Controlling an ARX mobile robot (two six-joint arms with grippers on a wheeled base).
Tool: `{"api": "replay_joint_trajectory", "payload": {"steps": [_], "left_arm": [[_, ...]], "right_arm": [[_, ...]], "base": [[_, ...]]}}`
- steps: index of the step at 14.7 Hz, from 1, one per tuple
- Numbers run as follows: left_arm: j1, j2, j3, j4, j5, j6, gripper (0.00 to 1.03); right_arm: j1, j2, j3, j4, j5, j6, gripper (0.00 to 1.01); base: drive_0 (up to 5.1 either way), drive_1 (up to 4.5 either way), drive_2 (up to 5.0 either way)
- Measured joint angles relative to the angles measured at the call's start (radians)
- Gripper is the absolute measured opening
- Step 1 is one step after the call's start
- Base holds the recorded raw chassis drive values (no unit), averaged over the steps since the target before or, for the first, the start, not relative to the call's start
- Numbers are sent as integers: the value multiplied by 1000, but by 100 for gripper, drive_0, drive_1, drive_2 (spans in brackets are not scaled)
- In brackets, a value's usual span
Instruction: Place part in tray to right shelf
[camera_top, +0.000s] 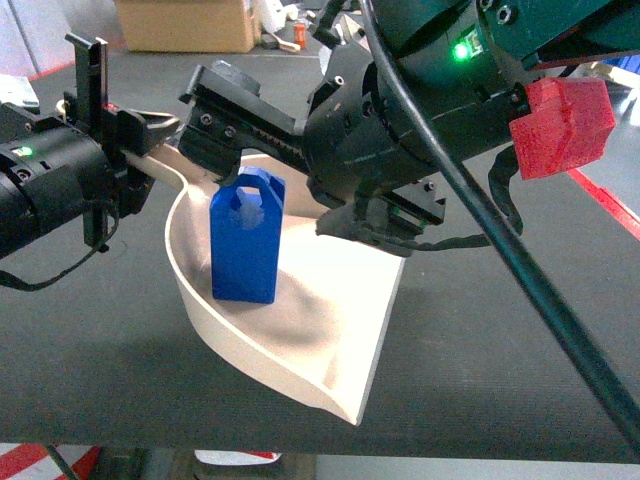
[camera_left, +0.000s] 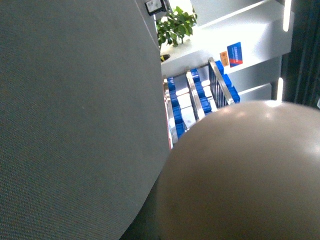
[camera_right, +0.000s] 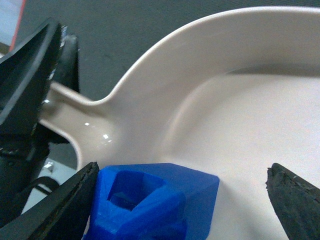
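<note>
Head view, item one: our right gripper (camera_top: 262, 168) hangs directly over the blue part (camera_top: 247, 240), which stands upright, long axis vertical, inside the cream tray (camera_top: 340, 350) on the dark bench (camera_top: 480, 370). Right wrist view, item two: fingers spread wide; one finger (camera_right: 60, 205) sits touching or just beside the part's (camera_right: 155, 197) top edge, the other finger (camera_right: 295, 197) well apart from it, so the block lies off-centre toward the first finger and nothing is gripped. Item three, the part: solid blue, chamfered top, hexagonal hole through its handle, smooth plastic. Item four: our left gripper (camera_top: 140, 140) sits at the tray's handle (camera_right: 75, 112), at the rear left; whether it is clamped there we cannot tell. Left wrist view shows bench surface, a blurred cream curve of the tray (camera_left: 250, 175), and distant steel rails with blue crates (camera_left: 197, 92). Judgement: the part is already in the tray; carrying the tray to the shelf falls to the left arm.
</note>
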Motion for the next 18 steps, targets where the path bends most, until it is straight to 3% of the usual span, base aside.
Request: {"api": "replay_joint_trajectory", "payload": {"steps": [5,6,7,8,9,11,13,15,17,18], "left_arm": [[0,0,0,-1,0,0,13],[-5,0,0,12,-38,-4,13],[-27,3,0,36,-220,-27,13],[-33,3,0,39,-360,-62,13],[-31,3,0,34,-449,-99,13],[-19,3,-2,36,-460,-152,13],[-36,-15,-22,30,-433,-170,13],[-69,-72,-37,31,-381,-167,13],[-101,-125,-50,44,-347,-166,13],[-108,-131,-71,42,-338,-166,13]], "right_arm": [[-82,-141,-71,81,22,-60,98],[-100,-212,-89,95,17,-66,98],[-121,-282,-109,109,16,-70,98],[-139,-355,-142,119,11,-71,98],[-157,-417,-182,124,0,-75,98],[-217,-555,-293,170,-16,-110,98],[-286,-676,-422,183,-27,-153,98],[-337,-777,-566,165,54,-238,98],[-336,-888,-687,139,146,-348,98],[-316,-979,-750,114,217,-424,98]], "base": [[0,0,0],[0,0,0],[0,0,0],[0,0,0],[0,0,0],[0,0,0],[0,0,0],[0,0,0],[0,0,0],[0,0,0]]}}
